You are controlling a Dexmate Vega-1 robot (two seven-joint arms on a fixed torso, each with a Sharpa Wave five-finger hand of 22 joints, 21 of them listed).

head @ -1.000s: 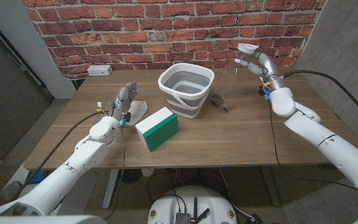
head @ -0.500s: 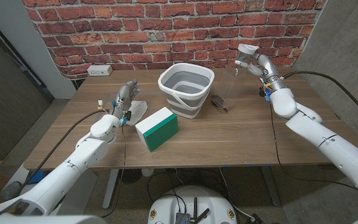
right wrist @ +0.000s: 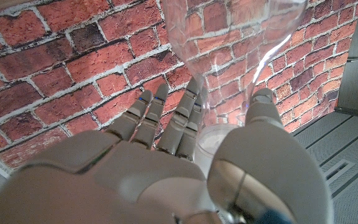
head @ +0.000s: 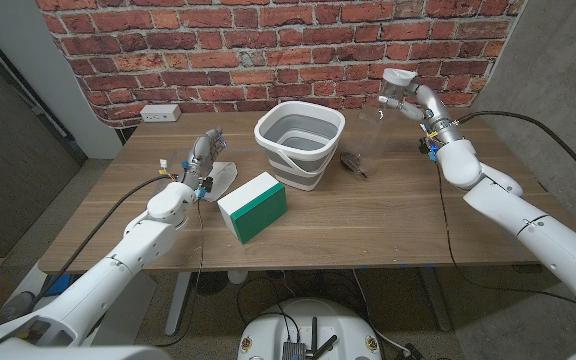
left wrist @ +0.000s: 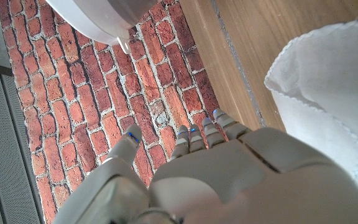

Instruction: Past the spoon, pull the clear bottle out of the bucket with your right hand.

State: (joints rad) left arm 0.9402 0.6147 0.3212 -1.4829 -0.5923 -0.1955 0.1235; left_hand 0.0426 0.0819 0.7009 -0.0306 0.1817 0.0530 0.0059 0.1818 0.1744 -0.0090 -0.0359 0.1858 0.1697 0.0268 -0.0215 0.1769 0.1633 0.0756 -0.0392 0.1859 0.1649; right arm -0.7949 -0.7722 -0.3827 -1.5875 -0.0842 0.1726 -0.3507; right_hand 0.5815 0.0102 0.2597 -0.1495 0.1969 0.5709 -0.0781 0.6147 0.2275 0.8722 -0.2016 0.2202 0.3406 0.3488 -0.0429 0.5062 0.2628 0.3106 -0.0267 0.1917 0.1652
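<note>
My right hand (head: 415, 99) holds the clear bottle (head: 397, 79) by its white-capped end, up in the air past the table's back right. The bottle's see-through body (right wrist: 229, 56) stretches away from my fingers (right wrist: 160, 118), against the brick wall. The grey and white bucket (head: 300, 140) stands at the back middle of the table, to the left of the held bottle. A dark spoon (head: 353, 164) lies on the wood just right of the bucket. My left hand (head: 203, 155) stands with straight fingers over a white cloth (head: 220, 177) and holds nothing.
A green box with a white top (head: 253, 205) lies in front of the bucket, to its left. A white power strip (head: 160, 113) sits at the back left by the brick wall. In the left wrist view the cloth (left wrist: 328, 81) and the bucket's rim (left wrist: 98, 15) show.
My right hand has kept holding the bottle in the same place. The left arm has barely shifted.
</note>
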